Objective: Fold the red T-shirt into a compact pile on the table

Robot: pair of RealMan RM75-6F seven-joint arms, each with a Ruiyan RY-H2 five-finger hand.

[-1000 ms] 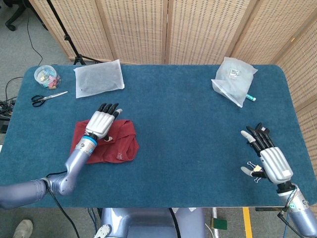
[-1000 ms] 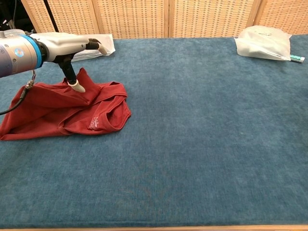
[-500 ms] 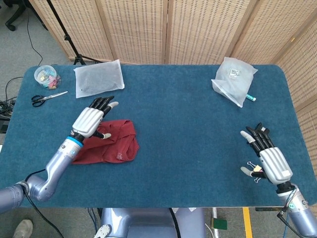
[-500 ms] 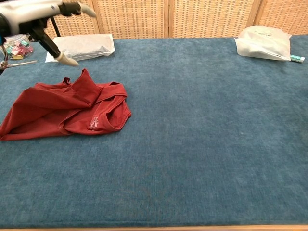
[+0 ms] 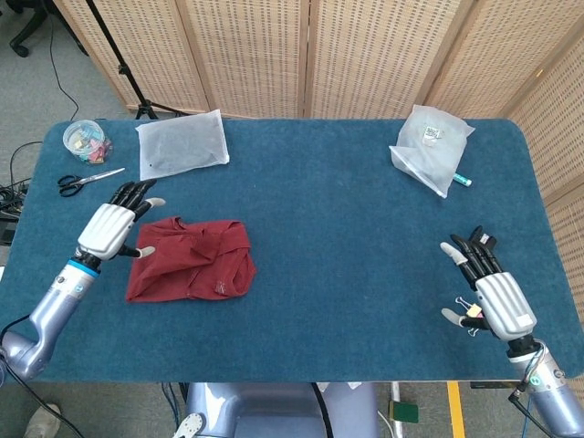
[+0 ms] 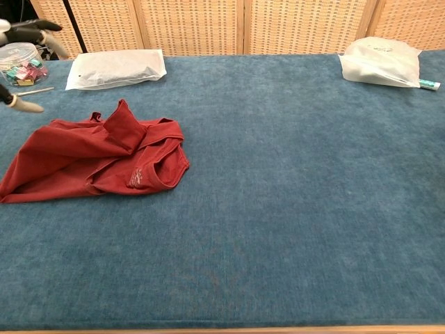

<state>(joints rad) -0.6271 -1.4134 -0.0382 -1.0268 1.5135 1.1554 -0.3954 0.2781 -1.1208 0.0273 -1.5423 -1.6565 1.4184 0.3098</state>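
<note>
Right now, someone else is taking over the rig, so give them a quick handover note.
Left hand: open, holds nothing, just left of the red T-shirt, not touching it.
Right hand: open, idle near the table's front right corner, far from the shirt.
Shirt: bunched in a loose, uneven heap on the table's left side, one fold sticking up.
Done: cloth roughly gathered.
Left: flatten and tidy it into a compact pile, if tighter is wanted.

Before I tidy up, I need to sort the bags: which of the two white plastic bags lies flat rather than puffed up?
The bag at the table's far left, near the scissors; the far-right bag bulges.
</note>
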